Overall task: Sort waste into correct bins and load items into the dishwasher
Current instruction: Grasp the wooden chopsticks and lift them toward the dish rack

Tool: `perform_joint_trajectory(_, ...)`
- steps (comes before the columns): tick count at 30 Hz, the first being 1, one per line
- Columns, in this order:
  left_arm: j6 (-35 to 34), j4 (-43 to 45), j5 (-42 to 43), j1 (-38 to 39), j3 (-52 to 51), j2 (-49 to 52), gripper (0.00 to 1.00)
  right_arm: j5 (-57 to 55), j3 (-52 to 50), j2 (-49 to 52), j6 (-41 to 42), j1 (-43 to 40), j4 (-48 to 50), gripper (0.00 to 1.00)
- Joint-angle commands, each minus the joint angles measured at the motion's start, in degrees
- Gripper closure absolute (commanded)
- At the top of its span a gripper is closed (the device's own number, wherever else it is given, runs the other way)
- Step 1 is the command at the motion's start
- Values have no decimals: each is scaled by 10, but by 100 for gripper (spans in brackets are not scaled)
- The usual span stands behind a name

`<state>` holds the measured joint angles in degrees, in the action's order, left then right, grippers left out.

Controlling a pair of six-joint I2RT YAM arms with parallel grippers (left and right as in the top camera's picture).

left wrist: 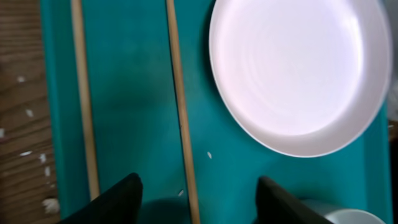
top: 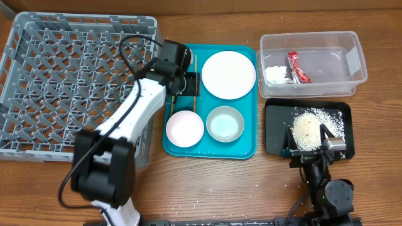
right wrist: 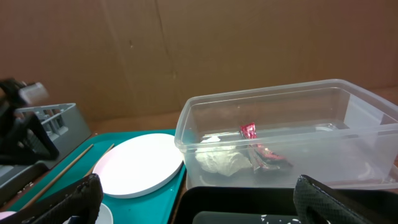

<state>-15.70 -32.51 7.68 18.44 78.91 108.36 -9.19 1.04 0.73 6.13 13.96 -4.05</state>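
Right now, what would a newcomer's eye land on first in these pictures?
The big grey dish rack fills the left side. Beside it, a teal tray holds a white plate, with the left gripper open over a wooden chopstick. At right, a rice heap lies in the black tray and a red wrapper in the clear tub.

Grey lattice dish rack (top: 75, 75) fills the upper left of the overhead shot. The round white plate (top: 228, 75) sits top centre, with the white bowl (top: 184, 128) and grey-green bowl (top: 225, 123) side by side just below it, both open side up. Two thin wooden chopsticks (left wrist: 179, 106) lie parallel, just left of the plate. Upper right, the clear tub (top: 308, 36) holds the red wrapper (top: 298, 67) and crumpled paper scrap (top: 276, 75). Right below that, the black tray (top: 274, 135) has the rice heap (top: 308, 127), with loose grains scattered around it.
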Motion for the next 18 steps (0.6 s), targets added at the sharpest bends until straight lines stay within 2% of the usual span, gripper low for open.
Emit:
perform_joint_trajectory(1, -13, 17, -9, 15, -1, 47, 46, 2, -6, -5, -2, 1, 3, 0)
perform_joint_trajectory(5, -13, 37, -14, 27, 0, 90, 55, 2, -6, -5, -2, 1, 3, 0)
perform_joint_trajectory(7, -13, 41, -24, 33, 0, 106, 64, 2, -6, -5, -2, 1, 3, 0)
perform_joint_trajectory(11, -13, 34, -54, 33, 0, 114, 96, 2, -6, -5, -2, 1, 3, 0)
perform_joint_trajectory(14, -12, 16, -53, 27, 20, 111, 96, 2, -6, -5, -2, 1, 3, 0)
perform_joint_trajectory(18, -12, -58, -36, 16, 95, 97, 96, 2, -6, -5, -2, 1, 3, 0)
